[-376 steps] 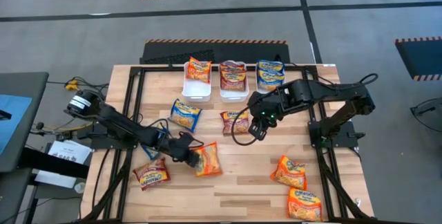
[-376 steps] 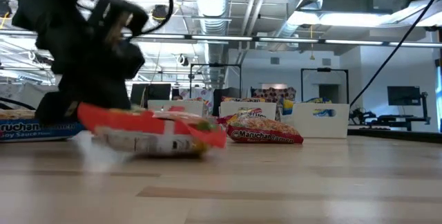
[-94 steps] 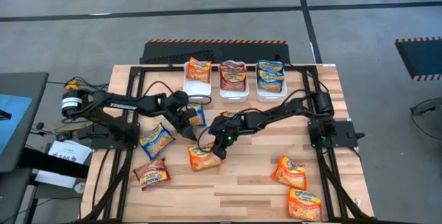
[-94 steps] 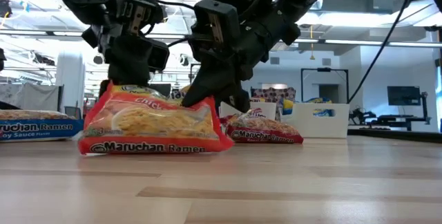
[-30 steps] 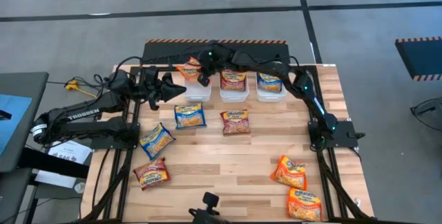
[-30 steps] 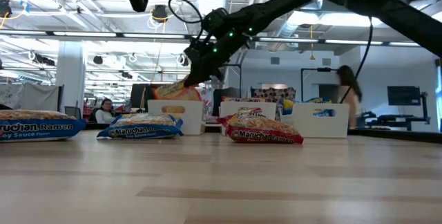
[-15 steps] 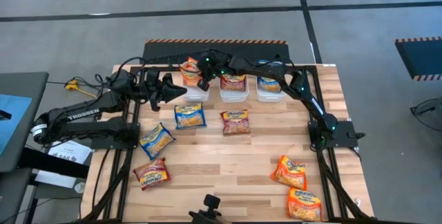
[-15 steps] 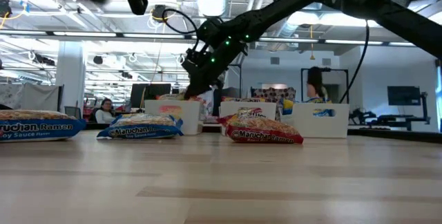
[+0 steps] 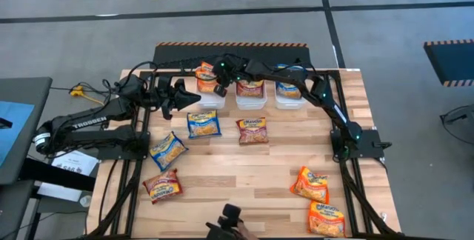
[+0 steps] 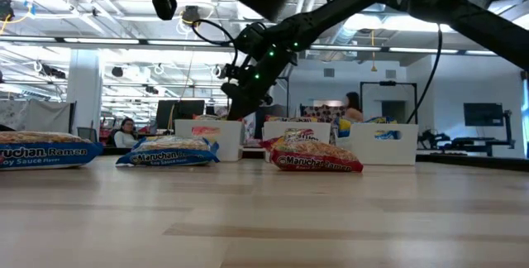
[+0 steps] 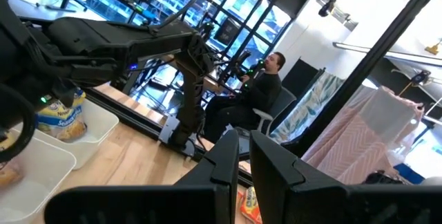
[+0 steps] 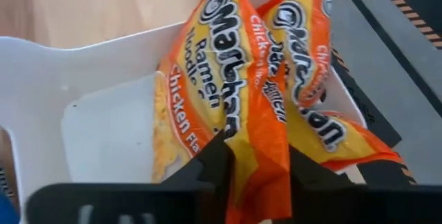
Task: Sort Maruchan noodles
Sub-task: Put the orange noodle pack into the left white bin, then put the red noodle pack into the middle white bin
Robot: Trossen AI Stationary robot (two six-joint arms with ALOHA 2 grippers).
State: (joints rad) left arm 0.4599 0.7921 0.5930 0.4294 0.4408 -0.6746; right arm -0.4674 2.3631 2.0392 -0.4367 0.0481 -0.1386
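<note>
Two orange Maruchan packets [image 12: 228,113] [image 12: 311,79] lean in the left white bin [image 12: 55,72], which stands at the table's far edge [image 9: 209,101]. My right gripper [image 12: 259,165] reaches down over this bin [image 9: 217,86] with its fingers apart, one on each side of the nearer packet's end. My left gripper [image 9: 187,95] hangs shut and holding nothing above the table, left of the bin. The middle bin [image 9: 250,101] holds a maroon packet and the right bin [image 9: 287,101] a blue one. My right gripper has the crinkled near end [image 12: 266,151] of the orange packet between its parted fingers, which slant down from the table's right. The packet rests in the bin, leaning against its wall. Whether the fingers touch it I cannot tell.
Loose packets lie on the wood: blue ones [image 9: 203,124] [image 9: 167,150], maroon ones [image 9: 252,130] [image 9: 162,186], and orange ones near the right front corner [image 9: 310,184] [image 9: 326,218]. A person sits in the room behind [image 11: 266,86].
My right gripper has sunk toward the left bin with the orange packet. That packet hung from it above the bin's rim a second ago and now lies inside the bin.
</note>
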